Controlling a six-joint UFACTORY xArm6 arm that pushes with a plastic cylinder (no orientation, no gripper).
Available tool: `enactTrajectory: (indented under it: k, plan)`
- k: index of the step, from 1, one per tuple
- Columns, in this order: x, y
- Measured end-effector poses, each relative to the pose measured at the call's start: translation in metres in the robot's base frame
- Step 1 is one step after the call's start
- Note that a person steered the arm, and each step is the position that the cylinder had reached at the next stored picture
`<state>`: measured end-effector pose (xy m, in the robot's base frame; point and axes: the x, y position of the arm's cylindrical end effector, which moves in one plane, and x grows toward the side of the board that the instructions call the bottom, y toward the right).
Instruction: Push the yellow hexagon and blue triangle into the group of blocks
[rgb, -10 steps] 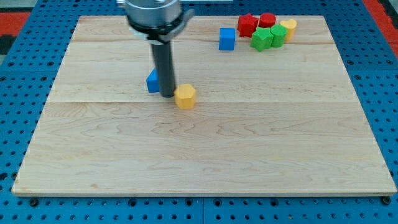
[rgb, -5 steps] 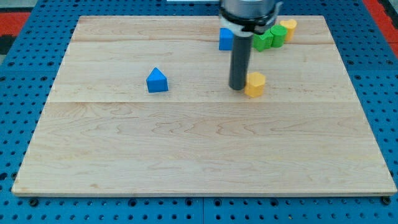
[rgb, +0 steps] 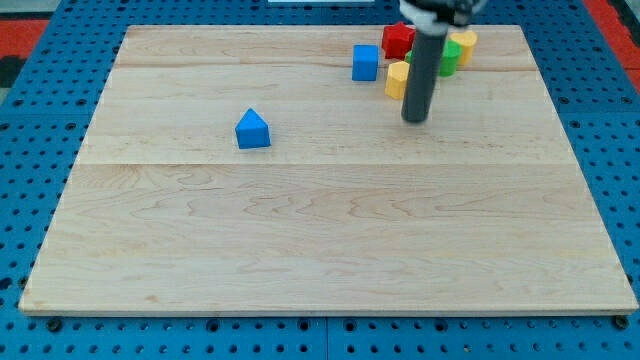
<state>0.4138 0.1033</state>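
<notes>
My tip (rgb: 415, 119) beside yellow hexagon (rgb: 398, 79)

Yellow hexagon (rgb: 397, 78) beside block group; blue triangle (rgb: 252, 129) apart.

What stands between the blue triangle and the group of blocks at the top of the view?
Nothing visible does. Only bare board lies between the blue triangle and the blue cube, the group's nearest block; my tip is below the group.

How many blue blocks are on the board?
2: a blue triangle alone at the view's left of centre, and a blue cube near the top, beside the group. The rod may hide others.
</notes>
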Motion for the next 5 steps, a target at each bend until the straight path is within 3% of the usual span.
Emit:
enactTrajectory:
  k: [1, 2, 3, 4, 5]
  plan:
    - [0.043, -0.075]
    - [0.041, -0.164]
    - [0.003, -0.207]
    - [-0.037, -0.211]
    - [-0.045, -0.157]
